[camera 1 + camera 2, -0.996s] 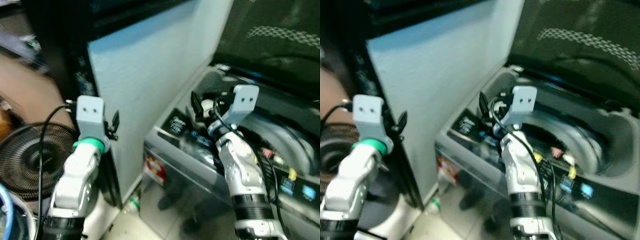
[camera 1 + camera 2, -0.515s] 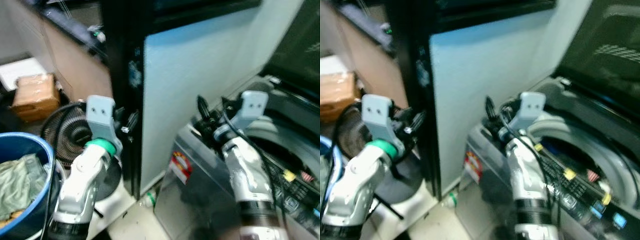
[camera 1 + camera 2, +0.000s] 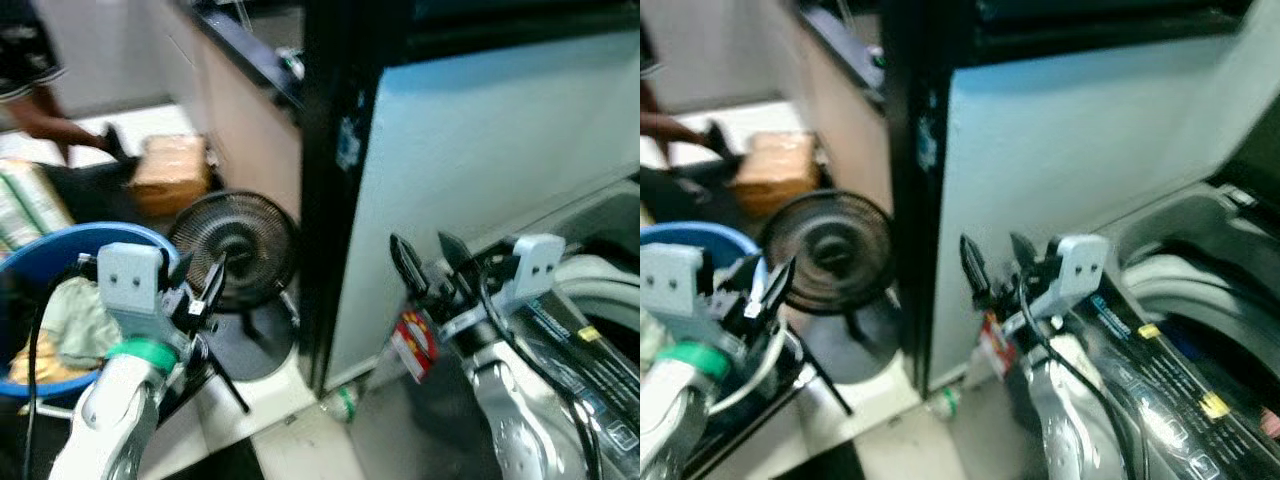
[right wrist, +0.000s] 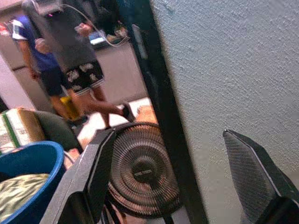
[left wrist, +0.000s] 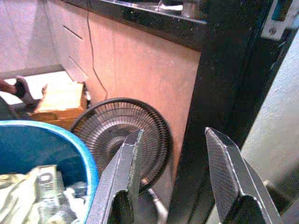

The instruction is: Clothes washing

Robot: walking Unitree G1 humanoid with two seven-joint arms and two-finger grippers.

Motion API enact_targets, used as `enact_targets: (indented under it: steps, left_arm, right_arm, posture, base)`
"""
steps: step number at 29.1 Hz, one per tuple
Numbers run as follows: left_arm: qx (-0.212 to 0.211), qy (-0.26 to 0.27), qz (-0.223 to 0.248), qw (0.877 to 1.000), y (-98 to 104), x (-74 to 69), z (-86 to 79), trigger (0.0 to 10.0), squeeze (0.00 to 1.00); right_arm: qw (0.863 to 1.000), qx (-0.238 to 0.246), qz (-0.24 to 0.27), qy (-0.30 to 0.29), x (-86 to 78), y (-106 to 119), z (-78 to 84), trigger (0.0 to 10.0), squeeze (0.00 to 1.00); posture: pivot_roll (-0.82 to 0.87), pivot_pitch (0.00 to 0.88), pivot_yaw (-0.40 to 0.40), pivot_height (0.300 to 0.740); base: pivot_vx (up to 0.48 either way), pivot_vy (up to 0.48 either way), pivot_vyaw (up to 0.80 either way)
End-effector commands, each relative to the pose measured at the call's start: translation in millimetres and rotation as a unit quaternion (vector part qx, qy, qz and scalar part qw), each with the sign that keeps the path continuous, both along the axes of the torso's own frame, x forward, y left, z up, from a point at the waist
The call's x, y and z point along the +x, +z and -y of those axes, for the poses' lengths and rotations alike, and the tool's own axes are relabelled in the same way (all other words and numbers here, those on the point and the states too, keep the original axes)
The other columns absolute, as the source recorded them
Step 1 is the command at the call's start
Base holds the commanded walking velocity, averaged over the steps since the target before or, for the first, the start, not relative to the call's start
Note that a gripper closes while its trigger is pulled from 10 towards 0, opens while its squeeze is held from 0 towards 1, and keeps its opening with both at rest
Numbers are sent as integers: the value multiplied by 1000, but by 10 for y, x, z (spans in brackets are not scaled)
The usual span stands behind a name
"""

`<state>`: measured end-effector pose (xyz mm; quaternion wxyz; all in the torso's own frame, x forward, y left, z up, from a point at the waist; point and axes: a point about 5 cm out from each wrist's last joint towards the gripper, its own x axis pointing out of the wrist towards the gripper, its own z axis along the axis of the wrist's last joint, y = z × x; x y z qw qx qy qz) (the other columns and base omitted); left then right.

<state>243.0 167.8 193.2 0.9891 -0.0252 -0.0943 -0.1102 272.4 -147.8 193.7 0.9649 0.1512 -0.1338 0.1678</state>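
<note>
Nearest the head camera, both silver arms are raised with nothing in them: the left tool (image 3: 200, 290) has its two black fingers spread apart, and the right tool (image 3: 428, 262) likewise stands with its fingers wide and empty. Just under and behind the right tool is the front edge of the top-loading washing machine (image 3: 590, 330), its tub mouth open off to that tool's right. Just beside the left tool, on its outer side, sits the blue basket (image 3: 60, 245) holding crumpled pale green clothes (image 3: 75, 320); in the left wrist view the basket rim lies to the left of the fingers, with the laundry inside it. Ahead of both tools, between them, a dark round floor fan (image 3: 235, 245) stands on the floor, and to the right of it rise a black upright post and a pale textured wall panel (image 3: 500, 150). Farther off are a cardboard box (image 3: 170, 170) on the floor and a person's legs (image 4: 88, 88) walking past. The step in hand appears to be the turn from the washer toward the basket to fetch laundry, with nothing yet gripped. The next move would call for bringing the left tool down over the basket rim into the clothes, closing on a bundle, and keeping clear of the fan.
</note>
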Motion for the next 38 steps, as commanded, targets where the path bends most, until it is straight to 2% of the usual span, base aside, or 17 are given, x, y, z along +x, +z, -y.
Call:
enact_targets:
  steps: [1,4,12,14,15,16,18,22,28,34,36,38]
  left_arm:
    - [-5,-4,-5,1000,2,7,13,10000,0]
    - [-13,-5,-6,1000,64,62,42,10000,0]
    - [-2,2,-5,1000,68,91,51,10000,0]
    - [1,7,-7,1000,67,115,59,10000,0]
    - [1,15,-17,1000,47,152,64,10000,0]
    - [3,25,-20,999,42,202,69,10000,0]
    - [5,32,-22,999,39,234,72,10000,0]
    - [3,45,-24,999,48,298,73,10000,0]
    - [-4,56,-26,998,46,331,88,10000,0]
    - [-6,43,-14,999,81,368,171,10000,0]
    - [-23,53,-9,998,114,423,217,10000,0]
    - [-24,49,-6,999,122,432,233,10000,0]
  right_arm:
    - [1000,9,0,-3,-3,13,11,10000,0]
    - [1000,19,3,-21,128,71,3,10000,0]
    - [999,24,-5,-22,171,90,-30,10000,0]
    - [999,24,-11,-23,201,76,-39,10000,0]
    - [999,27,-24,-30,269,41,-44,10000,0]
    - [999,6,-35,-36,364,3,-62,10000,0]
    - [998,-10,-41,-40,426,-19,-73,10000,0]
    - [998,-16,-44,-35,514,17,-117,10000,0]
    - [999,-15,-37,-28,545,73,-132,10000,0]
    - [999,-6,-36,-35,573,80,-78,10000,0]
    - [998,-43,-23,-26,591,92,-138,10000,0]
    - [999,-38,-23,-25,593,96,-148,10000,0]
  posture:
    - [55,39,-15,740]
    - [55,41,-23,740]
    - [57,41,-30,740]
    - [57,41,-30,740]
    - [59,36,-36,740]
    - [58,27,-40,740]
    - [58,27,-40,740]
    - [64,17,-55,740]
    - [64,13,-59,740]
    - [67,7,-65,740]
    - [65,8,-65,740]
    - [66,10,-65,740]
  base:
    - [0,0,800]
    - [0,0,800]
    - [0,0,800]
    - [0,0,800]
    - [0,0,800]
    - [0,0,800]
    - [0,0,800]
    - [0,0,800]
    - [0,0,800]
    - [0,0,533]
    - [373,0,0]
    - [401,0,0]
